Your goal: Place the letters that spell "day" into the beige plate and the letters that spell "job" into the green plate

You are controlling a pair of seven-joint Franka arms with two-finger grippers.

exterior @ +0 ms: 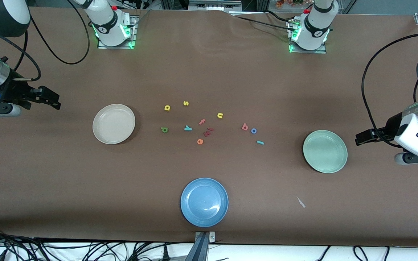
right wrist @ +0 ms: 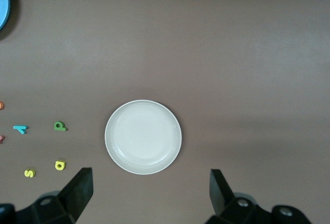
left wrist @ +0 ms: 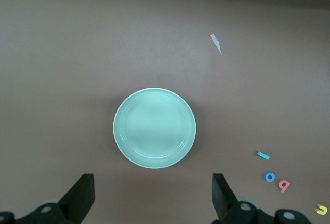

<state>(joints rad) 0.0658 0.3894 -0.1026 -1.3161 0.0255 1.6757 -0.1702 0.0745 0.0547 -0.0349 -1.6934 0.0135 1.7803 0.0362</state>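
The beige plate [exterior: 114,123] [right wrist: 143,137] and the green plate [exterior: 325,151] [left wrist: 154,128] both lie empty. Between them lie the dark green d [exterior: 164,129] [right wrist: 60,126], yellow a [exterior: 167,107] [right wrist: 60,165], teal y [exterior: 188,127] [right wrist: 20,129], red-pink b [exterior: 245,126] [left wrist: 283,185], blue o [exterior: 253,131] [left wrist: 269,177] and teal j [exterior: 260,142] [left wrist: 263,155]. My right gripper [exterior: 53,99] [right wrist: 150,178] hangs open over bare table beside the beige plate. My left gripper [exterior: 359,139] [left wrist: 153,182] hangs open beside the green plate. Neither holds anything.
A blue plate [exterior: 204,202] sits near the table's front edge. A yellow s [exterior: 185,103], yellow u [exterior: 220,115], pink f [exterior: 202,121], orange e [exterior: 200,141] and another reddish letter [exterior: 209,131] lie among the letters. A paper scrap [exterior: 300,202] lies nearer the camera than the green plate.
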